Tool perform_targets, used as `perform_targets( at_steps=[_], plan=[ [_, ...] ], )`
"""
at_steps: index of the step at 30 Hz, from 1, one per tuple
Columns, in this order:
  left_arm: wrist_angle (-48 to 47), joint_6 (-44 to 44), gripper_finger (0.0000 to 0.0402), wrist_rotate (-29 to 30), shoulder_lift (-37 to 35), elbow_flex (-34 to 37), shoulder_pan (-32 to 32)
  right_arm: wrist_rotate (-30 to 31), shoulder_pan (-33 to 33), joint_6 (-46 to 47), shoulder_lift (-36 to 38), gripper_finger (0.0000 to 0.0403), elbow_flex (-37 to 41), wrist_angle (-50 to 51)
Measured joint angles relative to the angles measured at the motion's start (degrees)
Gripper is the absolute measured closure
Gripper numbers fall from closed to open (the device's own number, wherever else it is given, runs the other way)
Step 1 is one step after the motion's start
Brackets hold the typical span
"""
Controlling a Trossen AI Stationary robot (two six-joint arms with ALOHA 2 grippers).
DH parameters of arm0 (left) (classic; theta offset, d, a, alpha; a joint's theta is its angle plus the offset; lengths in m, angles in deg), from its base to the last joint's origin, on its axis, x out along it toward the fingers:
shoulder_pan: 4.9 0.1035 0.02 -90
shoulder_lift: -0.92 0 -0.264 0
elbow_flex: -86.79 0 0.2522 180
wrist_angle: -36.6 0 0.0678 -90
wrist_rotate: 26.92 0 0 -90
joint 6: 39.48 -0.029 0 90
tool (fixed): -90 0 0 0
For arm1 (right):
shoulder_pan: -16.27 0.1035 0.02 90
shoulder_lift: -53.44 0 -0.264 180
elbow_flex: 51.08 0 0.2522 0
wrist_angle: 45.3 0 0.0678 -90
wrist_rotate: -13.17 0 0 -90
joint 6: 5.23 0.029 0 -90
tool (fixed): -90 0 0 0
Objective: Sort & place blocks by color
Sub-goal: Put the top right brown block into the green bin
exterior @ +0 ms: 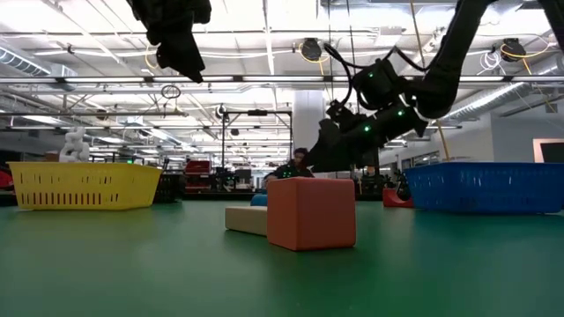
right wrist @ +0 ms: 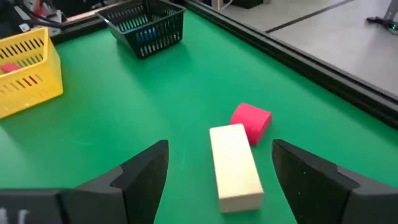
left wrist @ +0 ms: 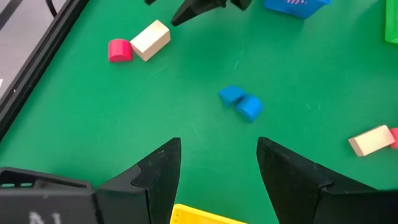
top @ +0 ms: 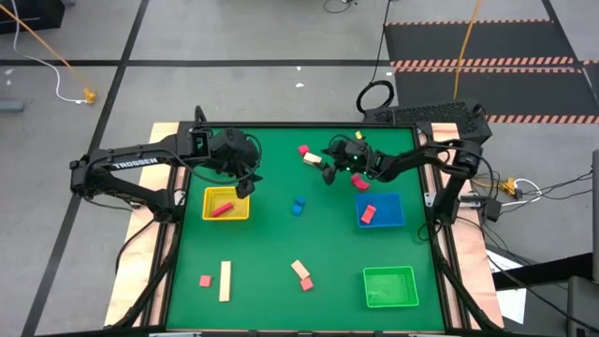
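My right gripper (right wrist: 221,147) is open and hovers over the far middle of the table (top: 329,172). Its fingers stand on either side of a cream bar (right wrist: 235,167) without touching it. A red block (right wrist: 251,121) lies against the bar's far end. My left gripper (left wrist: 219,143) is open and raised above the yellow tray's right far corner (top: 245,183). Two blue blocks (left wrist: 241,102) lie together at mid-table (top: 299,205). Near the front edge lie a red cube (top: 205,280), a cream bar (top: 225,281) and a cream-and-red pair (top: 302,275).
The yellow tray (top: 226,204) holds a red block (top: 220,210). The blue tray (top: 379,211) holds a red block (top: 367,213), with another red block (top: 360,183) at its far rim. The green tray (top: 389,285) sits at the near right. A black wire basket (right wrist: 146,25) stands far left.
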Motion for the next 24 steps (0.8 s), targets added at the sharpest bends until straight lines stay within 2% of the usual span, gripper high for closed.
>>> perform_targets(
  at_steps=[9, 16, 20, 24],
  plan=[
    [-1.3, -1.8, 0.019, 0.0, -1.3, 0.0, 0.8, 0.3, 0.0, -0.7, -6.8, 0.0125, -5.9, 0.2],
    [-2.6, -1.8, 0.019, -0.1, -1.3, 0.0, 0.9, 3.1, -0.1, -3.6, -9.0, 0.0126, -9.3, 10.8],
    [-2.7, -2.1, 0.019, -0.1, -1.3, 0.0, 0.9, 3.2, -0.1, -4.1, -9.0, 0.0127, -9.4, 11.9],
    [-2.6, -2.2, 0.019, -0.1, -1.3, 0.0, 1.3, 3.2, 0.0, -1.0, -9.0, 0.0156, -9.4, 12.6]
  ],
)
